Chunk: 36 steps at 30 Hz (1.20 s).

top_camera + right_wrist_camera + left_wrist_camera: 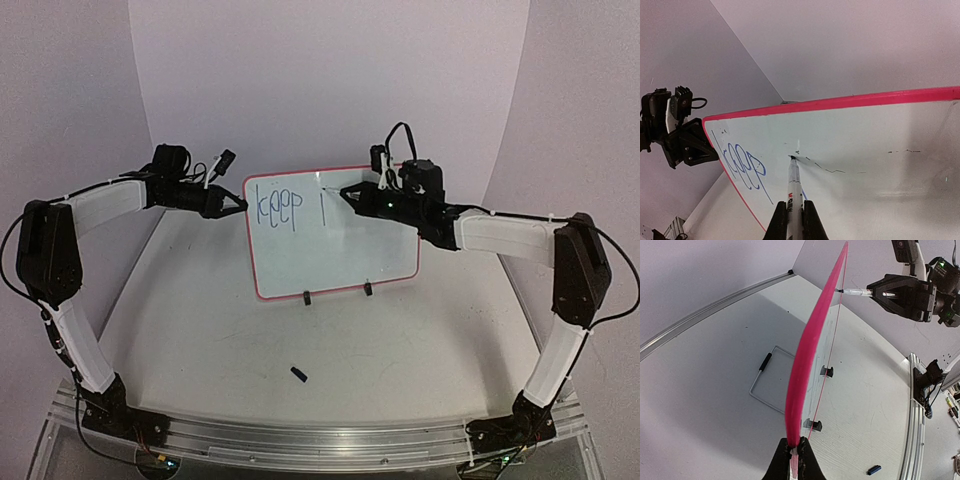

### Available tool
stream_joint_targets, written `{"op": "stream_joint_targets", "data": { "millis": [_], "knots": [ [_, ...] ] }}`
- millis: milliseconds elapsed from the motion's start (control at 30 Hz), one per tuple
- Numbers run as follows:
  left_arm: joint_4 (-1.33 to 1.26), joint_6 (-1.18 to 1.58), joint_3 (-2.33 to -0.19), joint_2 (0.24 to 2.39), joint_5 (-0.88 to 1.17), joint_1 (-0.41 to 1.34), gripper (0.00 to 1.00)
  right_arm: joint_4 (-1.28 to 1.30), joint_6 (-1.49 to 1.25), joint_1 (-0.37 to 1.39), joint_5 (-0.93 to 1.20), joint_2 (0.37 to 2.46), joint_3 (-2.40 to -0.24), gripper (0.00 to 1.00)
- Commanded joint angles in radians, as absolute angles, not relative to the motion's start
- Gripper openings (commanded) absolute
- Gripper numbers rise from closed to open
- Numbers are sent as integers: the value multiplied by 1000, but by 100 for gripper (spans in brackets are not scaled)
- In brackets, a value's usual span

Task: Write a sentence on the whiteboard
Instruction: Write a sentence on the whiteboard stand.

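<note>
The whiteboard (335, 235) is being held upright at the middle of the table (400, 350), propped on its two black clip feet (306, 296). Its left edge is being pinched by the left gripper (794, 456), jaws closed tight on the red-pink rim. The marker (794, 186) is being clamped in the right gripper (794, 214), jaws shut around the barrel, and its tip is being set against the upper middle of the board.

The sentence (280, 210) is only partly written. "keep" is standing in blue at the top left, with one upright stroke beside it, probably the start of the next word.

For this letter, light and even pressure is being called for. A hard push could tip the board back or twist it on its feet despite the brace at the left edge. The strokes are best kept level with "keep" and kept small, so that room is left on this line and on the one below.

The right arm is being brought in from the right, over unwritten surface, so fresh ink is not being crossed.

A dark cap (298, 374) is lying on the table in front, well apart from the board. A wire frame (765, 361) is lying flat behind it. Faint dark flecks (832, 170) are showing right of the tip, and whether they are marks or reflections cannot be told.
</note>
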<state>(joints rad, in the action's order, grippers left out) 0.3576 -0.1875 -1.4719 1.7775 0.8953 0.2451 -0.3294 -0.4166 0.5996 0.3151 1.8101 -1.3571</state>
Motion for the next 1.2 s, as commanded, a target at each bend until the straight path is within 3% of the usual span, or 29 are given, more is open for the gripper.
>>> {"op": "stream_joint_targets", "data": {
  "millis": [0,967,1167],
  "knots": [
    [430,-210,-1488,1760,891,263,0,-348,-422,598,249,1763,-1326,0],
    [426,-207,-1488,1758,895,263,0,-290,-416,600,373,1831,-1387,0],
    [426,-206,-1486,1754,894,263,0,-312,-415,600,378,1767,-1352,0]
  ]
}}
